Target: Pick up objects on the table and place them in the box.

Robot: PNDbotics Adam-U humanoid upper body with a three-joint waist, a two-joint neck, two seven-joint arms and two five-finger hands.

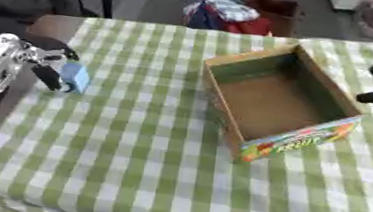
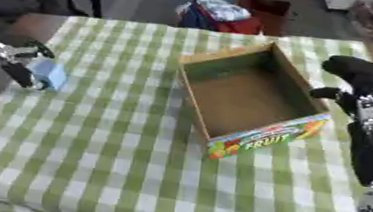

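While the left hand [image 1: 21, 57] pinches a light-blue block [image 1: 75, 76] (desk [image 1: 131, 162] edge) | right hand [image 2: 363, 93] relaxed beside the open fruit box [image 2: 252, 103]

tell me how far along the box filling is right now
Nothing looks done yet: the box shows only its bare brown floor. In hand: the left hand has its fingers around a small light blue block near the table's left edge. Left: carrying that block over into the box. The right hand hangs beside the box's right wall.
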